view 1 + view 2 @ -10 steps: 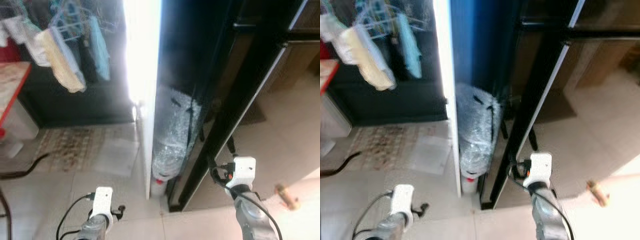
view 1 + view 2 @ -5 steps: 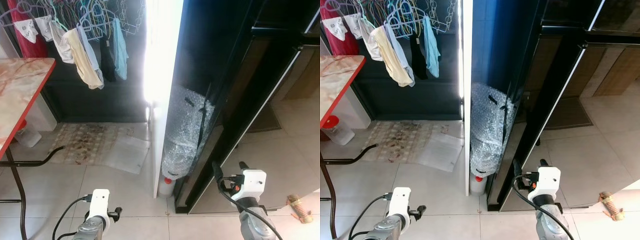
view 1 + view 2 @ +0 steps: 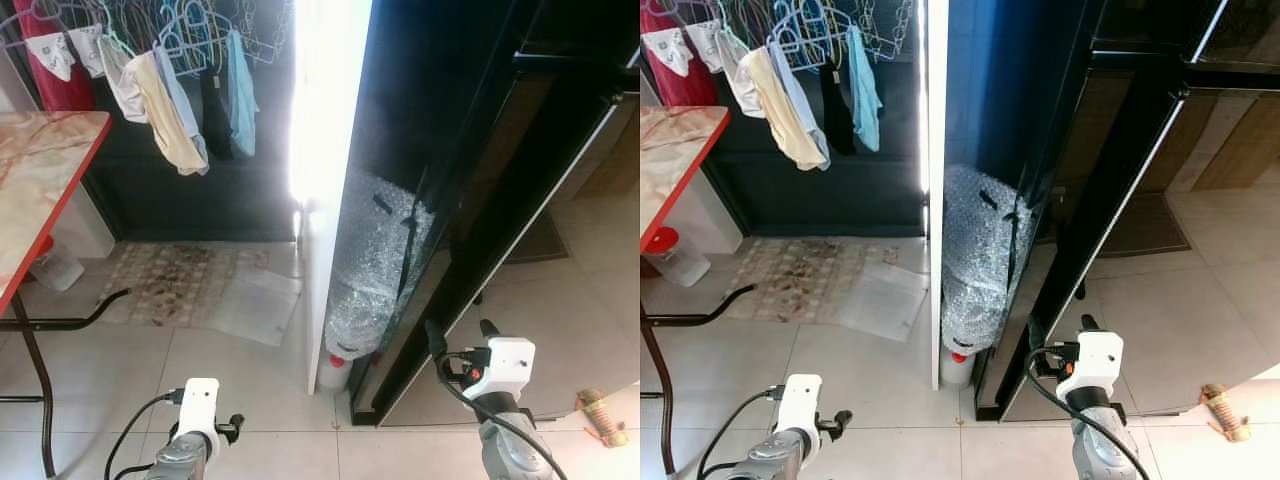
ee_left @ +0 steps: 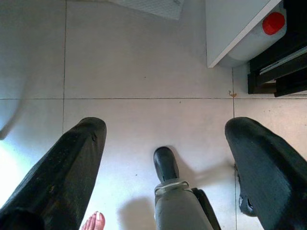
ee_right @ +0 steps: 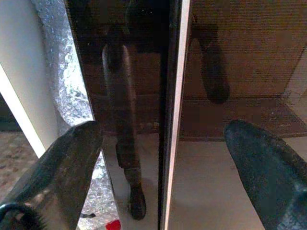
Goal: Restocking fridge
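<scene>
Two tools, left tool (image 4: 165,158) and right tool (image 5: 163,172), spread wide, holding nothing.

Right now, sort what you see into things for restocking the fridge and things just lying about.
For the job:
- tall glossy black fridge
- right gripper, open, facing the fridge's door edge
- left gripper, open, over bare floor tiles

Lying about:
- bubble-wrapped bundle
- red-capped white jug
- hanging laundry
- red-edged marble table
- patterned floor mat
</scene>
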`<state>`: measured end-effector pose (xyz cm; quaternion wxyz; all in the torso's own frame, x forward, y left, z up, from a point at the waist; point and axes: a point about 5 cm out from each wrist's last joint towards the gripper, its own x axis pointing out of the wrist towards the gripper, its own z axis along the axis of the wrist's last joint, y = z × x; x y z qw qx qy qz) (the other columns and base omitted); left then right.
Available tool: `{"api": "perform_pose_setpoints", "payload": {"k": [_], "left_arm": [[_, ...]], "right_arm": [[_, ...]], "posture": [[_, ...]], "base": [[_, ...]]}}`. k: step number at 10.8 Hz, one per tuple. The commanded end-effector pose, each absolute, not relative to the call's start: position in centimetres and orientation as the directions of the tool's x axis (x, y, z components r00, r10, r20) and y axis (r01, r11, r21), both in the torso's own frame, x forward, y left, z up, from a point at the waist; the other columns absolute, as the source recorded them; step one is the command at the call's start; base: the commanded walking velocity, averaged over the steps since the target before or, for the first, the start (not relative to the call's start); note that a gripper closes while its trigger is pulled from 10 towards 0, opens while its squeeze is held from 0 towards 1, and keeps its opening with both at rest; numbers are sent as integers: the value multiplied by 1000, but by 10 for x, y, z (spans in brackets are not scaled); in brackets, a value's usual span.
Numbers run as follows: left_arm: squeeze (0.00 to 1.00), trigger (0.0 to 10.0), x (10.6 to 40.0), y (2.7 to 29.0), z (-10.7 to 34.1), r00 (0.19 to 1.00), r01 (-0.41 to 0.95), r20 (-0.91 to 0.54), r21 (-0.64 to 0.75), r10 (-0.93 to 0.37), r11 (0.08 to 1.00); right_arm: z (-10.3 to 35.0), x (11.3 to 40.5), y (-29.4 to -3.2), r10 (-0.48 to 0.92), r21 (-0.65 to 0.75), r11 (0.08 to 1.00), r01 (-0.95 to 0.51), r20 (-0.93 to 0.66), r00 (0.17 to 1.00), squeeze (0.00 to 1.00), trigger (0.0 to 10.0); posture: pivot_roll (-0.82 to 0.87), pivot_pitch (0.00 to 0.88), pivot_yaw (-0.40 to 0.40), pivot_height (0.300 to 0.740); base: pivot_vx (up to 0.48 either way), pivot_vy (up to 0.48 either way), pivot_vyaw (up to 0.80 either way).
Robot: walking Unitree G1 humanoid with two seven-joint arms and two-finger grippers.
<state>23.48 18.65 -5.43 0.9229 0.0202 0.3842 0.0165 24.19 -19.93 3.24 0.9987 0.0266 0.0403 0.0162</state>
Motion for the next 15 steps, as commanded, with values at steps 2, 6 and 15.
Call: {"api": "perform_pose_setpoints", "payload": {"k": [2,6,15], "left_arm": [[0,10000,231,186,-57,690,-14,-722,50,46,999],[0,10000,233,188,-56,694,-1,-718,68,49,998],[0,10000,234,187,-55,689,0,-723,67,49,998]], "right_arm": [[36,241,-203,18,58,998,-15,-56,998,0,10000],[-55,136,-225,-154,46,979,198,-466,871,0,10000],[-82,140,-222,-129,-1,985,174,-671,730,0,10000]], "posture": [[-157,72,-42,731],[-145,25,-37,731],[-172,40,-23,731]], "base": [[0,0,0],[0,0,0],[0,0,0]]}}
